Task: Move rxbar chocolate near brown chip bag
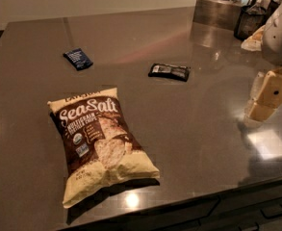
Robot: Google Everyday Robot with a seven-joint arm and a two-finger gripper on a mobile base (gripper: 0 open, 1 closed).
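Camera view, rxbar chocolate (169,71), jaws seemingly rightward

Dark counter (188,134), seen from its front edge. The chip bag (99,146) lies flat near the front, label up. The rxbar (169,71) lies flat farther back and to the right, well apart from the bag. A blue packet (78,59) lies at the back left. The gripper (263,105) is at the right edge, over the counter, apart from all three items. A metal box (217,11) stands at the back right.
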